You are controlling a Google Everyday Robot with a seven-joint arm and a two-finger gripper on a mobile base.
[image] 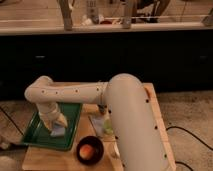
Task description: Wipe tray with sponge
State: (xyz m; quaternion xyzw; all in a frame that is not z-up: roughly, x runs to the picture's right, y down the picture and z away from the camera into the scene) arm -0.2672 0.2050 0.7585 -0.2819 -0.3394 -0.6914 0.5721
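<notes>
Gripper [56, 125] over tray, sponge [58, 131] at its fingers (grip impossible to tell), risks shoving tray toward table edge if pressing too hard.

Cream tubular arm, dotted holes; gripper [56, 124] over tray.

no text, label or number can be read on anything here.

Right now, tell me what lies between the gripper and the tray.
Camera view: the sponge is at the gripper's fingers, over the tray.
</notes>
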